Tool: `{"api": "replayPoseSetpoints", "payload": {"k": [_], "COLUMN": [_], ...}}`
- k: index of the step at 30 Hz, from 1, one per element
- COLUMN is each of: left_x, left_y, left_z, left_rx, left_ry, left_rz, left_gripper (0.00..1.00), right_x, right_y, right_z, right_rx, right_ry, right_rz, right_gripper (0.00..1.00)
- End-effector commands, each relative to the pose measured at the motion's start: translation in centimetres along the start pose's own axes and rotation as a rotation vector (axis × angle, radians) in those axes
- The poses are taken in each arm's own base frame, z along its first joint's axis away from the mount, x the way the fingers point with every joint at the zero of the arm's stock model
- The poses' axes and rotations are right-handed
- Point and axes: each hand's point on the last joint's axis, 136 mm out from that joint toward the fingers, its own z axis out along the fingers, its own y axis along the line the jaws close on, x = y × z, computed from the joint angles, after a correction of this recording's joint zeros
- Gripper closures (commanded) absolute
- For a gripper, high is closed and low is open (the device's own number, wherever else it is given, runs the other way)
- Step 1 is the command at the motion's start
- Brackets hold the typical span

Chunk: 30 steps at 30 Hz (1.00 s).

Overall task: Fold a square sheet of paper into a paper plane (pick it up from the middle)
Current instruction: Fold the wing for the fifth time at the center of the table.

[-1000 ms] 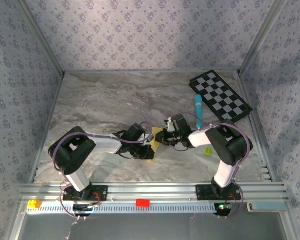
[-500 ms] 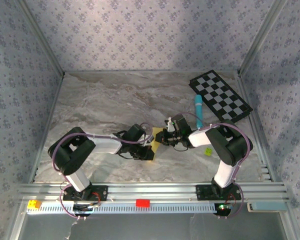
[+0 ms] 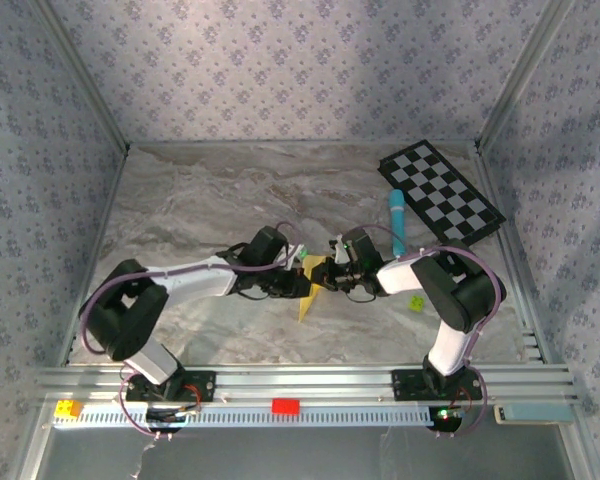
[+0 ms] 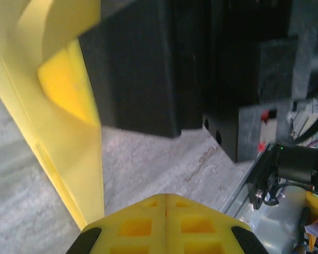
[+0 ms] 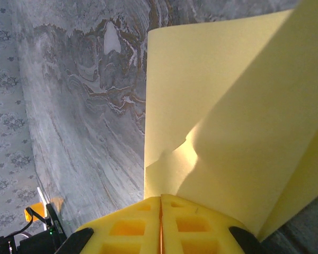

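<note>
The square sheet of paper (image 3: 308,291) is a creased yellow wedge held off the marble table between the two grippers, its point hanging toward the near edge. My right gripper (image 3: 326,277) is shut on the paper's upper part. In the right wrist view the paper (image 5: 228,106) rises straight out of the closed fingertips of the right gripper (image 5: 160,203). My left gripper (image 3: 296,284) is just left of the paper. In the left wrist view the left gripper (image 4: 167,205) is shut with nothing between its fingers, and the paper (image 4: 69,153) hangs beside it on the left.
A black-and-white checkered board (image 3: 440,190) lies at the back right, with a light-blue marker (image 3: 396,222) next to it. A tiny yellow-green ball (image 3: 417,301) sits by the right arm. The aluminium rail (image 3: 300,380) runs along the near edge.
The left arm has moved up and slightly back, closer to the right gripper. The paper now shows a pointed tip toward the near edge.
</note>
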Motion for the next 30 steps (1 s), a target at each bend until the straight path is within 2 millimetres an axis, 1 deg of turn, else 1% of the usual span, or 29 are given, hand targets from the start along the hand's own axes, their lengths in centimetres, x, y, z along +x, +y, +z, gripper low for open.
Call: {"api": "replayPoseSetpoints", "payload": {"k": [1,7,10,14,18,20,22,24,27,30], "left_x": [-0.3,-1.2,-0.7,1.1,3.6,4.9,5.9,6.4,6.5,6.5], "left_y": [-0.1,0.9,2.6,5.6,8.0,8.9,9.3,9.4,9.4,9.2], "left_z": [1.1,2.5,3.4,4.3,4.3,4.3,4.2,4.0,3.7,3.6], "left_rx": [0.009,-0.027,-0.082,-0.171,-0.240,-0.252,-0.252,-0.246,-0.240,-0.238], "left_ry": [0.024,0.021,0.043,0.090,0.140,0.164,0.183,0.189,0.195,0.205], "left_rz": [0.012,-0.001,-0.021,-0.060,-0.095,-0.110,-0.114,-0.111,-0.084,-0.061], "left_gripper": [0.99,1.00,1.00,1.00,1.00,1.00,1.00,1.00,1.00,1.00], "right_x": [1.5,1.5,1.4,1.3,1.3,1.0,0.6,-0.1,-1.3,-1.9], "right_y": [-4.7,-4.5,-4.4,-4.4,-4.2,-3.7,-3.0,-2.0,-0.7,0.5], "right_z": [0.1,0.0,0.0,-0.1,-0.3,-0.5,-0.9,-1.7,-3.3,-4.7], "right_rx": [0.176,0.171,0.168,0.169,0.169,0.158,0.144,0.136,0.130,0.126], "right_ry": [0.016,0.011,0.009,0.003,-0.002,-0.009,-0.019,-0.040,-0.088,-0.116], "right_rz": [0.078,0.078,0.077,0.077,0.075,0.066,0.055,0.035,-0.001,-0.043], "right_gripper": [0.90,0.90,0.90,0.90,0.90,0.89,0.88,0.88,0.87,0.86]}}
